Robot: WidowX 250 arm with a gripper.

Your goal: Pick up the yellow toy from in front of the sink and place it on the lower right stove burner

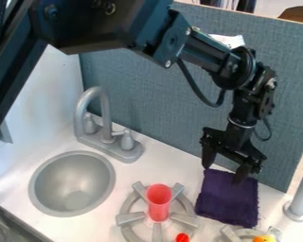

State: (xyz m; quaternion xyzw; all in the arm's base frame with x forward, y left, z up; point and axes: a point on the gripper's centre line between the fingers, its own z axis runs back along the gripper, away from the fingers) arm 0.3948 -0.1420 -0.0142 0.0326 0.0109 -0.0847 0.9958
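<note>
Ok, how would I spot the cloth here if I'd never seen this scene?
Start at the round gray sink and go right, past the burner. Beneath the gripper lies the cloth, flat and dark purple, unlike the upright pink cup nearby.

The claw (223, 173) covers part of the purple cloth (227, 199), and the bottom edge cuts off the small yellow object (264, 238).

On the white counter (162, 166) I see a round grey sink (72, 184) toward the left edge, its faucet (106, 124) between it and the far edge. Closer to the near edge, a red cup (158, 201) stands upright on a grey burner (130, 218). I have a grey post (301, 191) by the right edge.
</note>
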